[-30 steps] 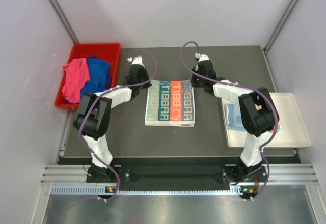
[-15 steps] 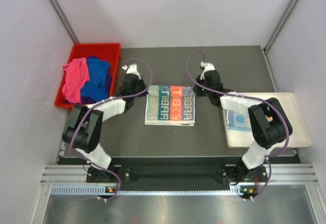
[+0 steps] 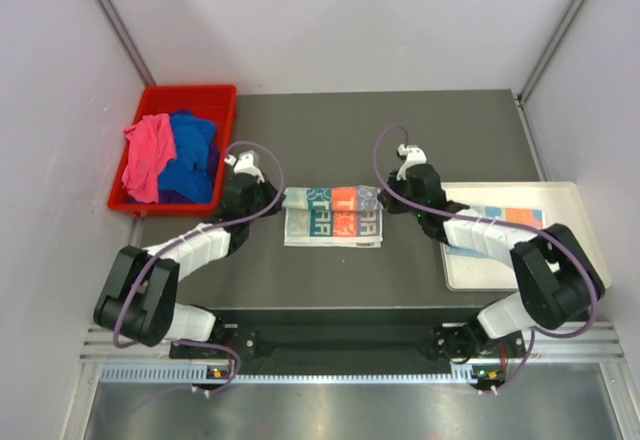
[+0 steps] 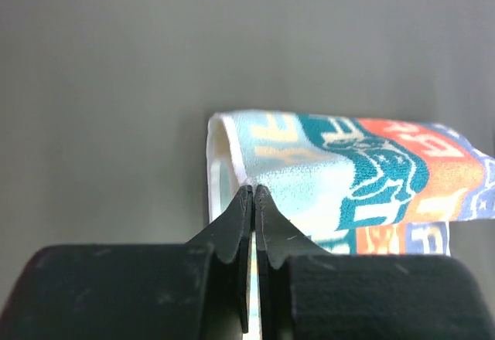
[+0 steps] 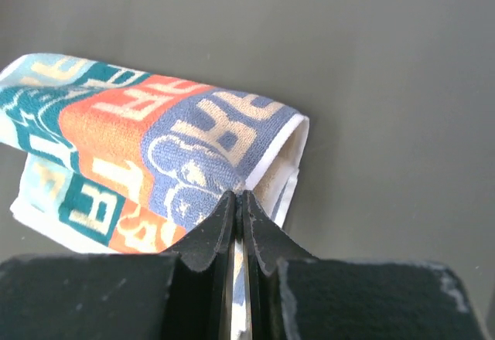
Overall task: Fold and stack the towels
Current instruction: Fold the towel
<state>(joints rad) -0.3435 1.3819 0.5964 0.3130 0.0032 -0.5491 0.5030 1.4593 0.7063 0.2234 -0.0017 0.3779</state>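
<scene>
Left pincer (image 4: pixel 253 189) and right pincer (image 5: pixel 238 195) each pinch a corner of the lettered towel (image 3: pixel 335 222), half-folded on the desk (image 3: pixel 400 140) beside the white tray (image 3: pixel 585 282). Uneven pulling would skew the fold; thin pinches could slip.

**A robot lab**

This looks like a robot lab, set up as a small test booth. Two robot arms, the left arm (image 3: pixel 200 245) and the right arm (image 3: pixel 490 235), stand on a metal rail (image 3: pixel 340 345) at the near edge of a dark table (image 3: pixel 330 130). Purple cables (image 3: pixel 381 150) loop out from the arms. Plain pale walls (image 3: pixel 330 20) close in the table on three sides. Thin metal poles (image 3: pixel 108 10) run up the back corners. A red plastic bin (image 3: pixel 190 89) sits at the back left, and a flat white tray (image 3: pixel 580 260) sits at the right edge. Both arms reach to one towel (image 3: pixel 335 215) with big letters on it. A shiny metal sheet (image 3: pixel 340 410) lies in front of the rail.
</scene>
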